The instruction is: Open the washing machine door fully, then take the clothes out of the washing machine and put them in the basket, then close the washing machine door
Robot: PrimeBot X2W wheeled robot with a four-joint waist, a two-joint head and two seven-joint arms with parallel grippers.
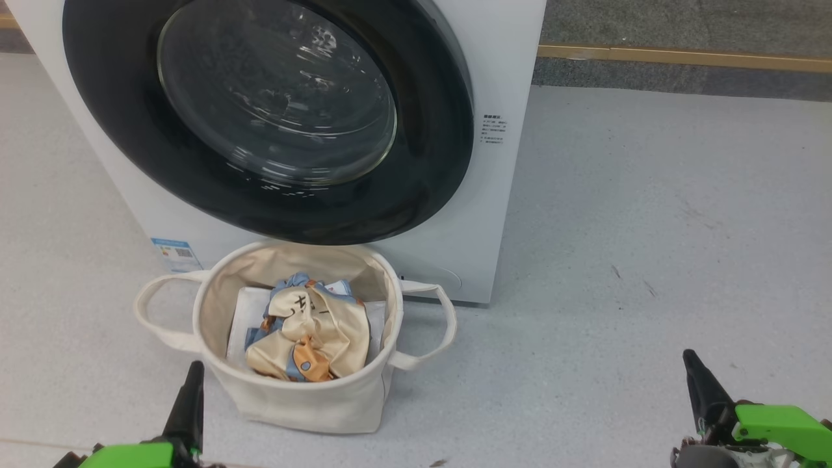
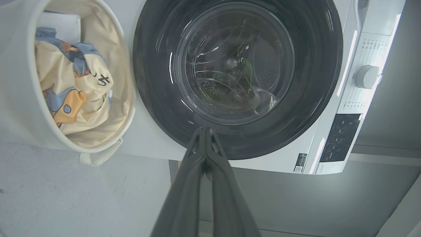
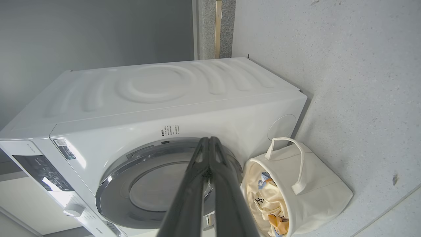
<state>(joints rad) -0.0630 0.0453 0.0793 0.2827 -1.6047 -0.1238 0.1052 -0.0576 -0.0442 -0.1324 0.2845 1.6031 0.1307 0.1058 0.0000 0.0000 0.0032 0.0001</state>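
Door (image 1: 273, 110) of the washing machine (image 1: 500, 195), closed flat against the white front, top edge cut off in the head view. Glossy black rim around a bulging glass bowl. Reflections all over the glass, so hard to read the drum behind; only a patch of perforated steel comes through in the left wrist view.

Basket (image 1: 305, 403) on the floor (image 1: 617, 260) just in front of the machine, below the door. Far rim close to the front panel; touching or not, cannot tell. One loop handle out to each side.

Clothes (image 1: 312, 331) inside the basket: a cream piece with dark writing on top, light blue and orange at its edges, lower folds hidden by the basket wall. Beneath them a flat white pad (image 1: 239, 318), mostly covered.

Left gripper (image 1: 194, 372) clenched, fingers pressed together, grasping nothing; set back from the machine, just beside the basket's near wall. Right gripper (image 1: 691, 361) likewise clenched and empty, well out from the machine, over bare floor to its right. Bodies of both cut off by the bottom edge.
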